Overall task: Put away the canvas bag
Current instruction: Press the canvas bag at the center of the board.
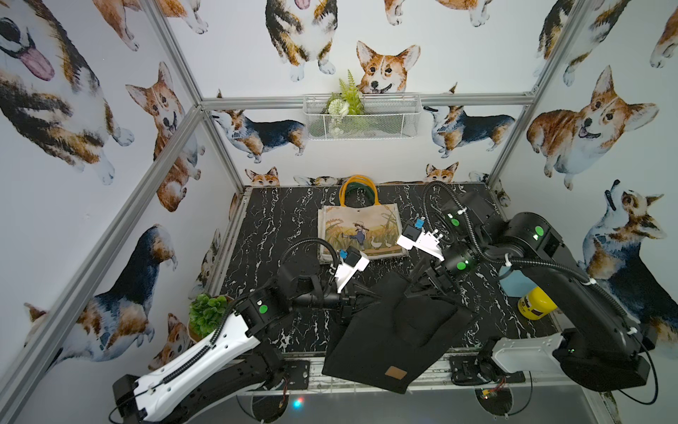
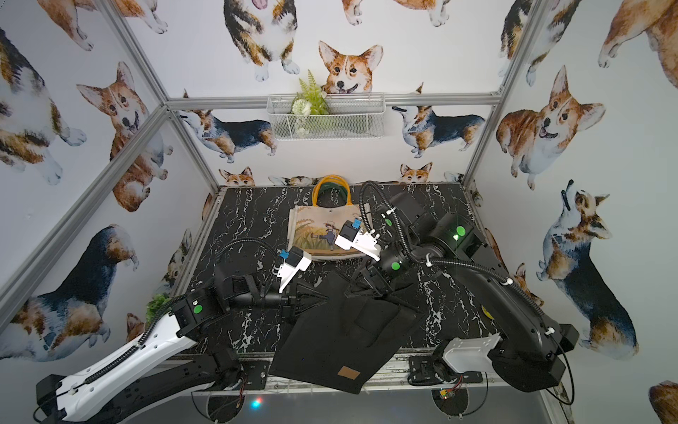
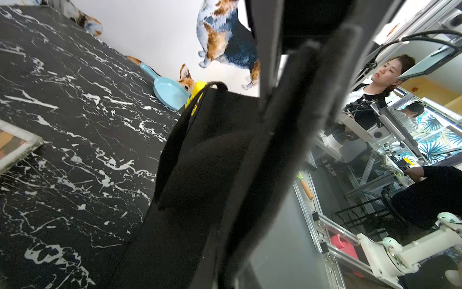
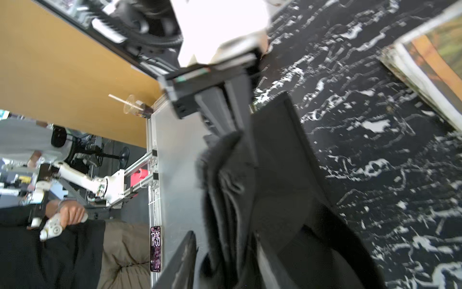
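Note:
The canvas bag is black with a small tan patch. It is held up in the air above the front of the black marble table. My left gripper is shut on the bag's left upper edge; in the left wrist view its jaws pinch the dark cloth. My right gripper stands over the bag's upper right part. In the right wrist view this gripper has its jaws apart, with bunched folds of the bag between them.
A printed tote with yellow handles lies flat at the back middle. A yellow bottle and a light blue pan sit at the right edge. A small green plant stands front left. A wire basket hangs on the back wall.

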Controlling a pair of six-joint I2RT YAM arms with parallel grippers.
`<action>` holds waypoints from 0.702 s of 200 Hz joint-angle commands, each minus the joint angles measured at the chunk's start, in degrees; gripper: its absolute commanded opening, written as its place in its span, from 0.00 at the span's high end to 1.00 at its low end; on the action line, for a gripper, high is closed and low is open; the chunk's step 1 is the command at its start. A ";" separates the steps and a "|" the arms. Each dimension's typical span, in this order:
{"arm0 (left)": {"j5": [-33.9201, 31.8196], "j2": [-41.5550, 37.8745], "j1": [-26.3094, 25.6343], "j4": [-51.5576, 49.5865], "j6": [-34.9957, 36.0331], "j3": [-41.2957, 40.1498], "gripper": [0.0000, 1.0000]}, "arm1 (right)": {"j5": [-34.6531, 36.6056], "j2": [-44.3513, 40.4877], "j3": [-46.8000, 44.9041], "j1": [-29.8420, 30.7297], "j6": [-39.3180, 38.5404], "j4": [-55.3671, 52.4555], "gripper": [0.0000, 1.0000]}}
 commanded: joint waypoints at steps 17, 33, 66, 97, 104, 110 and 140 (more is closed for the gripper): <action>-0.17 0.79 -0.17 1.37 -0.98 0.18 1.00 | -2.48 -0.34 -2.83 3.09 0.42 8.16 0.53; -0.16 1.00 -0.27 1.67 -1.12 0.18 1.00 | -1.23 0.85 -2.63 3.90 0.67 7.75 0.54; 0.14 1.01 -0.51 2.61 -1.81 0.18 1.00 | 2.33 1.75 -3.39 4.66 1.95 9.79 0.56; 0.52 1.01 -0.62 3.64 -2.42 0.19 1.00 | 7.26 2.63 -3.99 4.92 2.42 10.31 0.68; 0.54 1.01 -0.68 3.82 -2.57 0.18 1.00 | 7.97 2.88 -3.99 4.92 2.35 10.14 0.77; 0.46 1.01 -0.70 4.03 -2.67 0.18 1.00 | 8.32 3.07 -3.83 4.97 2.20 9.81 0.86; 0.20 0.95 -0.79 4.91 -3.14 0.08 0.66 | 7.30 3.89 -0.47 4.92 1.76 7.05 1.00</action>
